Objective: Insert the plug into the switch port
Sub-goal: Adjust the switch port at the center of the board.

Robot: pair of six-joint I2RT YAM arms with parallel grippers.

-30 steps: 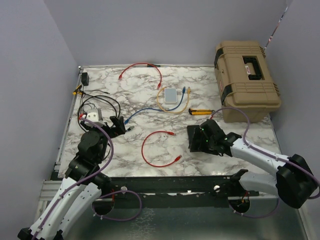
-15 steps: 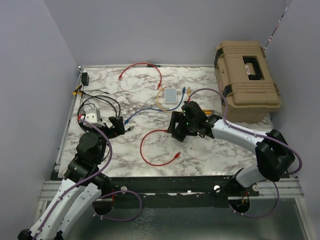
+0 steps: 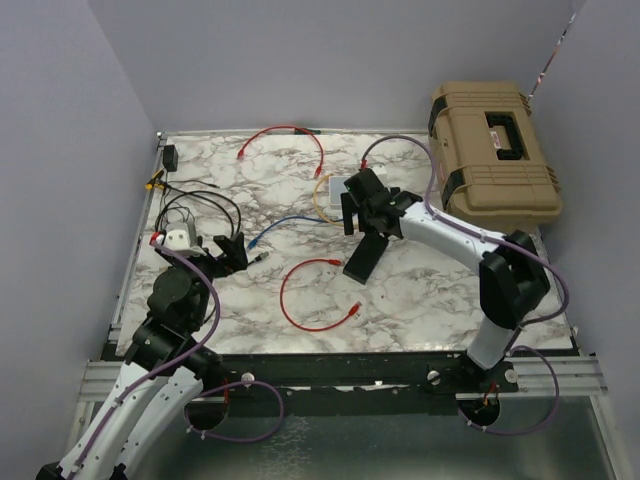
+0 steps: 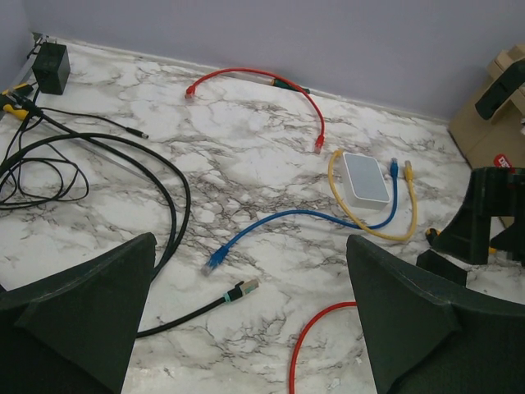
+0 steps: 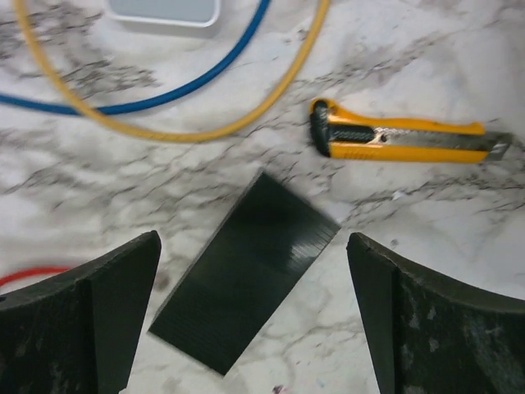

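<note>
The switch (image 5: 246, 271) is a flat black rectangular slab with a glossy, faintly ribbed top face. It lies on the marble tabletop (image 3: 430, 300), which is white with grey veins. The right gripper (image 5: 253, 240) hangs over it, its matte, dark, wedge-shaped fingers spread wide and grasping nothing. The slab sits on the marble in the gap between those two fingers, turned diagonally and apart from both, with one corner nearer the left finger. Its socket edge is too dim in this view to make out for sure.

Just beyond the slab, toward the right finger, lies a utility knife (image 5: 394, 139) with a yellow and black body. Farther ahead of the jaws, a thin yellow cable (image 5: 164, 131) and a blue cable (image 5: 164, 103) curve round a small grey-white rounded box (image 5: 164, 10). A red cable (image 5: 25, 275) peeks out beside the left finger. A ribbed tan case (image 3: 495, 160) stands well off to the jaws' right.

The left gripper (image 4: 250, 240) is likewise spread wide and empty. On the marble between its fingers, a plug (image 4: 240, 289) with a green and metal tip ends a black cable (image 4: 176, 205). The blue cable's own connector lies just beyond it. The black cable loops away past the left finger toward a small black power adapter (image 4: 51, 67). The switch lies well apart from these jaws, beyond their right finger.
</note>
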